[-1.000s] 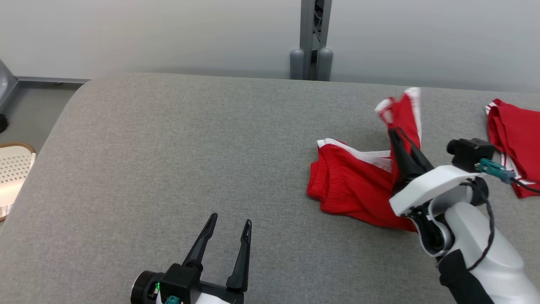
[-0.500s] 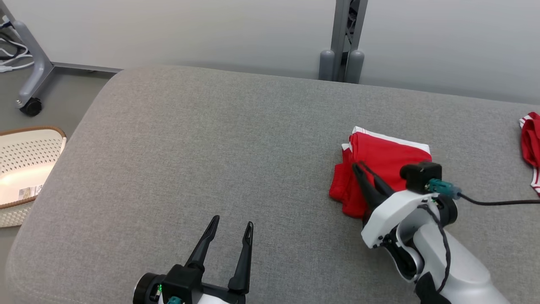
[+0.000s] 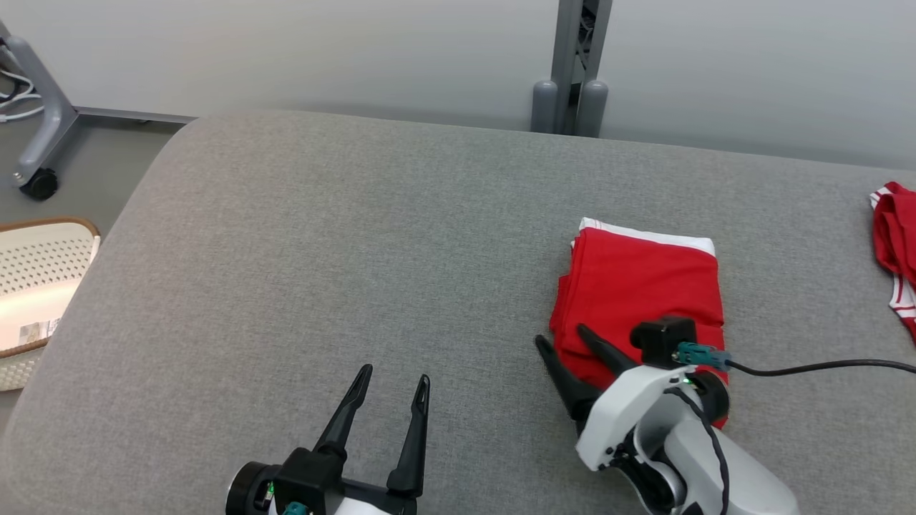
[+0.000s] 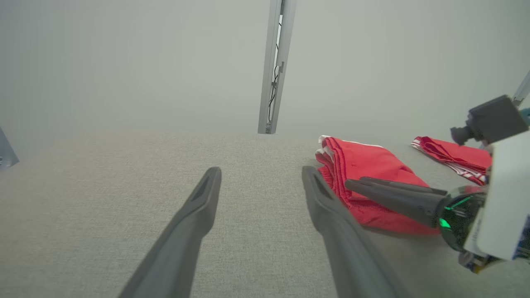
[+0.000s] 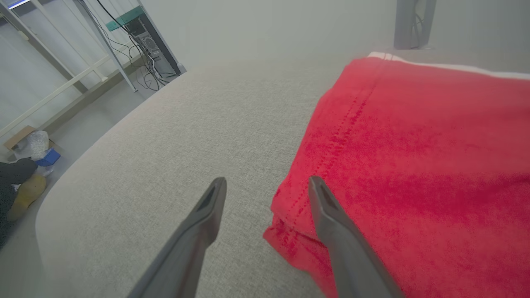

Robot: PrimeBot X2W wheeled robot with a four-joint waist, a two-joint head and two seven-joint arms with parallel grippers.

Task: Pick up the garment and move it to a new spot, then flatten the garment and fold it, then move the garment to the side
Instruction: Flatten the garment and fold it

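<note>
The garment (image 3: 640,293) is red with a white band along its far edge and lies folded into a neat rectangle on the right half of the grey table (image 3: 322,250). My right gripper (image 3: 562,335) stands open at the garment's near left corner, one finger over the cloth and the other over bare table; the right wrist view shows the garment (image 5: 414,157) beside the right gripper (image 5: 267,184), with nothing held. My left gripper (image 3: 393,375) rests open near the front edge, well left of the garment; between the fingers of this left gripper (image 4: 261,174) there is only table.
A second red cloth (image 3: 894,250) lies at the table's right edge. A white perforated basket (image 3: 36,286) sits on the floor to the left, near a wheeled stand (image 3: 36,129). A grey post (image 3: 569,64) rises behind the table.
My right gripper was shut on the raised garment, laid it over into a fold, then opened and drew back toward the near left corner. The camera also shifted. The left arm stayed still.
</note>
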